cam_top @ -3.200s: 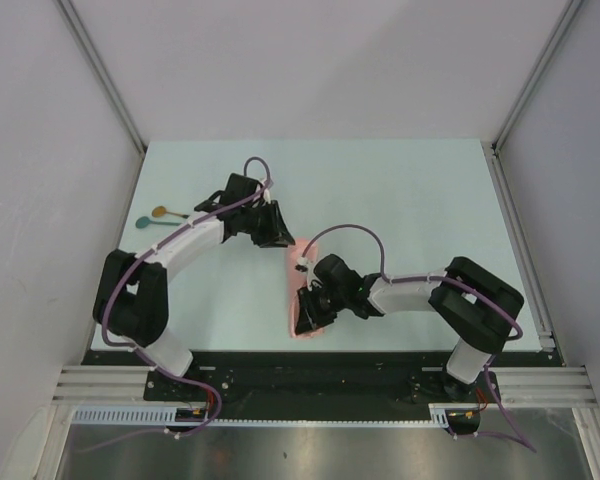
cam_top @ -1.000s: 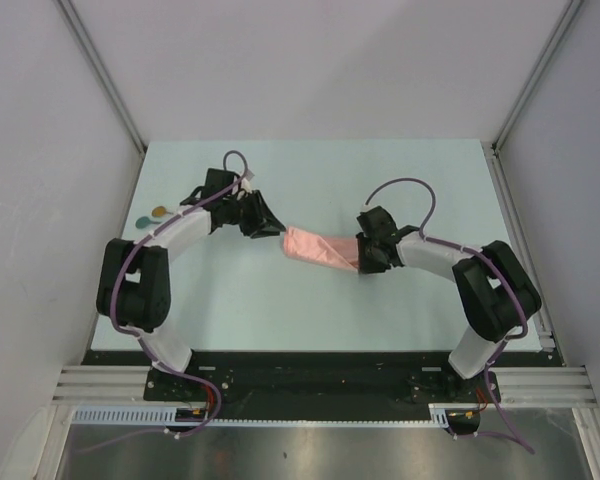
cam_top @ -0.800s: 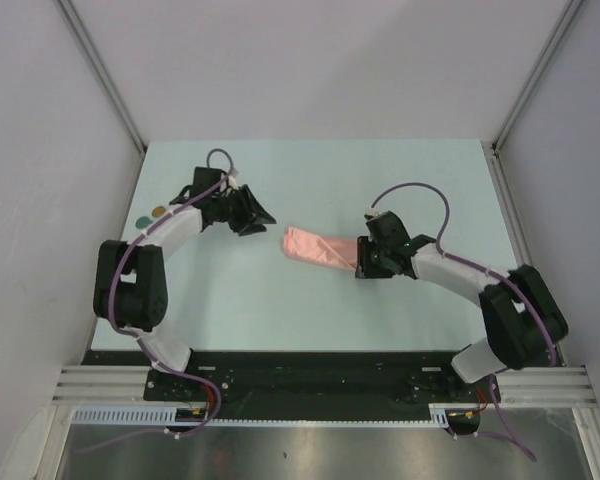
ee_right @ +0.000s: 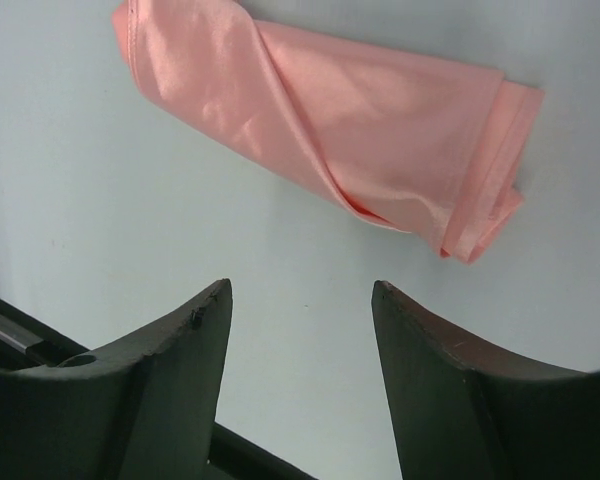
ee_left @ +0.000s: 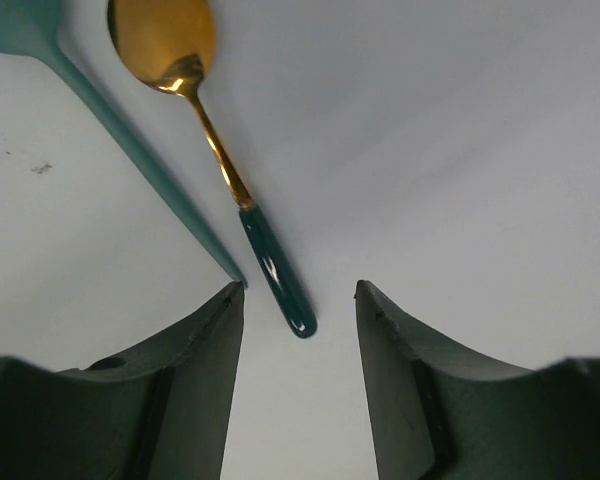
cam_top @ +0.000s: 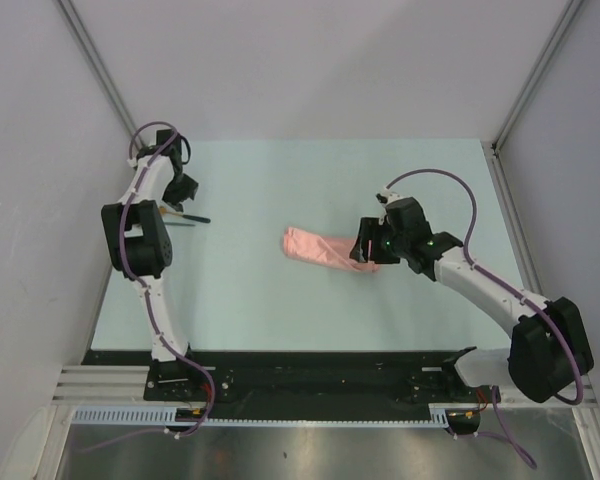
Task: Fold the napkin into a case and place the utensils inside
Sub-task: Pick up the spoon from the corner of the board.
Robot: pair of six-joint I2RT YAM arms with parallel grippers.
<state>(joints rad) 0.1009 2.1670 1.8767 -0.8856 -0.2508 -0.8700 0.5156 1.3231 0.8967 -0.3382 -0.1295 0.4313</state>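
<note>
Pale bench; napkin lay folded, silky, limp, likely slippery. Right gripper hung at napkin's right end, jaws apart, empty. Spoons well left of napkin, stiff, light; left gripper gaped over handle tips, where I'd pinch.

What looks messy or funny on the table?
The pink napkin lies slanted mid-table, folded into a lumpy strip; its layers poke out unevenly at one end. The golden spoon and teal spoon lie far away near the left edge of the table, not inside it. Nothing looks spilled or broken.
</note>
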